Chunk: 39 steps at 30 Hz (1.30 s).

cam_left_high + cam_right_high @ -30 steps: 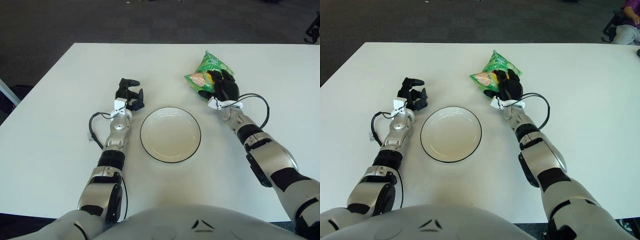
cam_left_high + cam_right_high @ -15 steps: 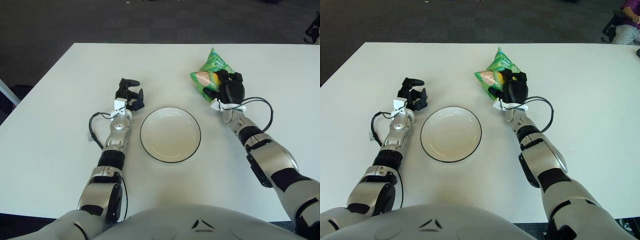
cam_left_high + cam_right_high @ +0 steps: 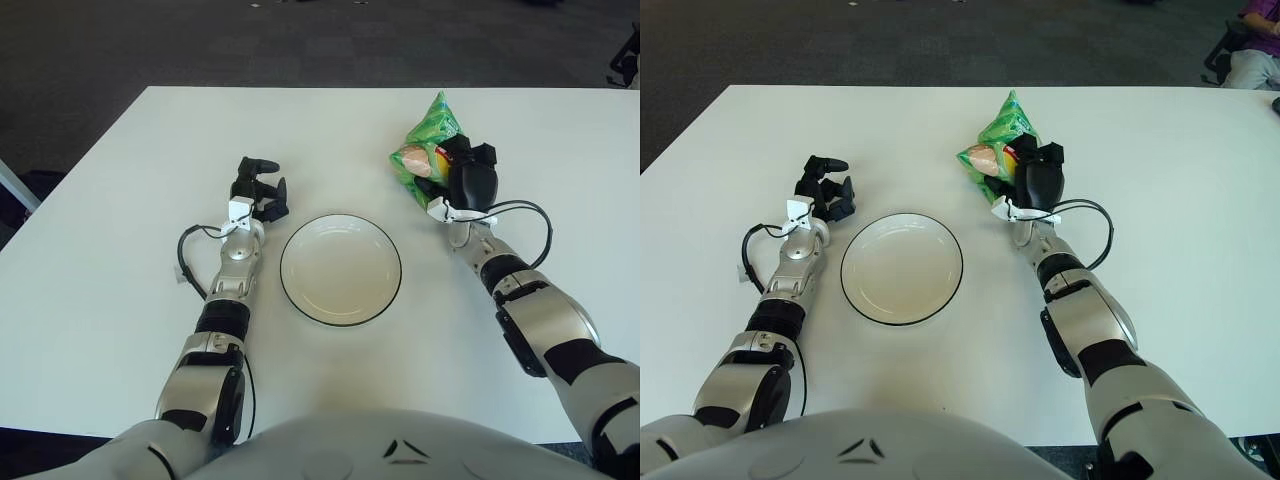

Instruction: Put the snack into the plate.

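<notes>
Left eye view, right hand [image 3: 466, 182] fingers clasping snack [image 3: 424, 150], left hand [image 3: 258, 188] curled, empty

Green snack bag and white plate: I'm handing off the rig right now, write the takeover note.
Right hand: shut on the crinkly green snack bag, at the far right of the white table, beyond and to the right of the plate.
Left hand: holds nothing, fingers curled, just left of the plate's far rim.
Round white plate with a dark rim: centre of the table, nothing in it.
Done: the bag is grasped.
Left: carry it left and toward the robot until it is over the plate, set it down inside the rim, let go.
</notes>
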### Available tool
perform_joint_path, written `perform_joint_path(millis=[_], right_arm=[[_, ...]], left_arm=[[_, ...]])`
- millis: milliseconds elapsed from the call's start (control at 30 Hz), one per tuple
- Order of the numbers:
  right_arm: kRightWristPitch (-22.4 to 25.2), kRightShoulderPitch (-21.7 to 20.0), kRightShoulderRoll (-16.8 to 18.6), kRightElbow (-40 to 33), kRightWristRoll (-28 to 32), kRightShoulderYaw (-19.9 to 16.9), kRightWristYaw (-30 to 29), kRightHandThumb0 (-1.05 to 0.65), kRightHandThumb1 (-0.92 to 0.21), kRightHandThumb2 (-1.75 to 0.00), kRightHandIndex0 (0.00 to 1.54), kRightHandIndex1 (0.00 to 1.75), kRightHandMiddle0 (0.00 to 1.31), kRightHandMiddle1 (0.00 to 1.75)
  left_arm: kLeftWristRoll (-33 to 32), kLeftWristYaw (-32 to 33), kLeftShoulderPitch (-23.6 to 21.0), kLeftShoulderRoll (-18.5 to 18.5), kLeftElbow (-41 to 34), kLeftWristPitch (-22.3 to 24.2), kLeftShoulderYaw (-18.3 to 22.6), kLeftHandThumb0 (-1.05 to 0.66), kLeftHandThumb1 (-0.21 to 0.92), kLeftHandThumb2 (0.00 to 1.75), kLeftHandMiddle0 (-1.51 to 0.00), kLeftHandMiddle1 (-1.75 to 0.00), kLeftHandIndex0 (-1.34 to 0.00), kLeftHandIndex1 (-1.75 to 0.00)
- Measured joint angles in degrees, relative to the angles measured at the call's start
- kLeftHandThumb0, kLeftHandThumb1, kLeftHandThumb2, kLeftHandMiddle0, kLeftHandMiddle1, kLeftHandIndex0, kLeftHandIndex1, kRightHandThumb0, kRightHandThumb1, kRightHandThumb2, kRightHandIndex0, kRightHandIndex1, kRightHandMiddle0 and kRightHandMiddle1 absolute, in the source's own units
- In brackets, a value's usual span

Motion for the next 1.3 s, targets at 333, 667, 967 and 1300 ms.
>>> perform_joint_path(millis=[333, 667, 967, 1300], right_arm=[[-4.62, 1.60, -0.97, -3.14, -0.43, -0.52, -5.17, 0.00, -0.44, -1.14, 0.46, 1.75, 0.43, 1.64], [-5.26, 3.12, -1.48, -8.42, -2.97, -0.12, -10.74, 0.00, -0.44, -1.15, 0.46, 1.75, 0.40, 1.68], [-4.71, 4.94, -2.30, -18.70, -6.09, -0.31, -11.88, 0.00, -0.47, -1.13, 0.45, 1.73, 0.34, 1.74], [-5.36, 5.80, -4.03, -24.75, -9.83, 0.08, -12.72, 0.35, -0.64, -0.90, 0.37, 1.74, 0.51, 1.75]], left_arm=[[0.00, 0.22, -0.15, 0.02, 0.27, -0.35, 0.02, -0.01, 0.48, 1.05, -0.56, -1.68, -0.38, -1.57], [0.00, 0.30, -0.41, 0.19, 0.66, -0.45, 0.06, -0.01, 0.48, 1.06, -0.56, -1.68, -0.38, -1.57], [0.06, 0.40, -0.47, 0.35, 0.83, -0.46, 0.06, -0.01, 0.48, 1.06, -0.55, -1.68, -0.38, -1.57], [0.22, 0.65, -0.78, 0.47, 1.24, -0.47, 0.05, -0.01, 0.48, 1.06, -0.55, -1.69, -0.39, -1.57]])
